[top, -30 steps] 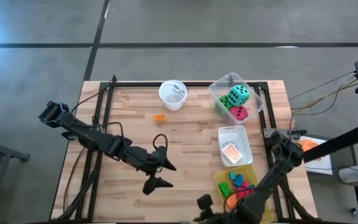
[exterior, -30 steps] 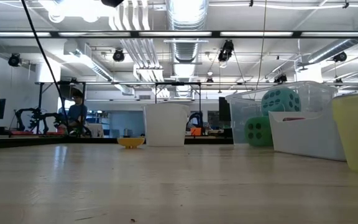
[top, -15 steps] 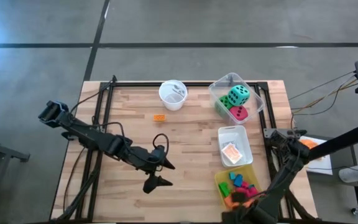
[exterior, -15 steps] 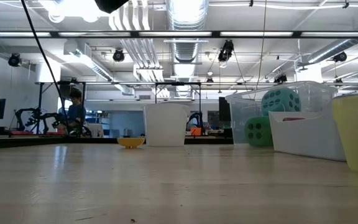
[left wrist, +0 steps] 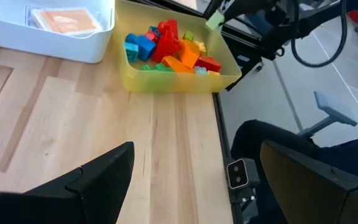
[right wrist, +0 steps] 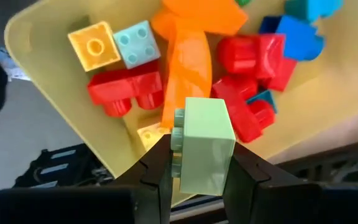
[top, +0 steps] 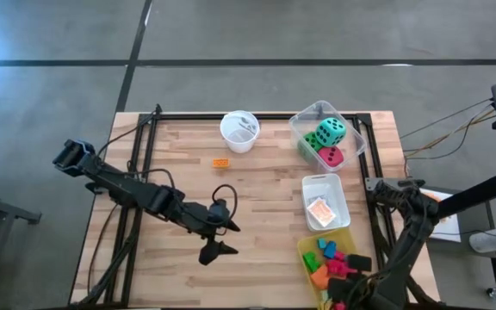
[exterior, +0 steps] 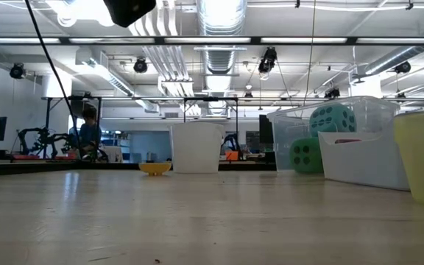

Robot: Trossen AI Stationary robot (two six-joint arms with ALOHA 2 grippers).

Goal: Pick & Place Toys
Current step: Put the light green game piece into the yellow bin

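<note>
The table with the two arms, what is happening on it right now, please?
Toys are being sorted into bins. The right gripper holds a pale green block just above the yellow bin, which is full of coloured blocks. The left gripper hovers open and empty over the table's middle. One orange block lies loose near the white cup.

Table: pale wood planks, matt — grain shows.
Yellow bin: translucent plastic, smooth.
Pale green block: smooth plastic, satin sheen, between my 2 matt black fingers.
Blocks: glossy moulded plastic.
White bin: smooth plastic.
Clear bin: transparent plastic.
Dice: matt, foam-like — 3 of them.
Cup: white, smooth.
</note>
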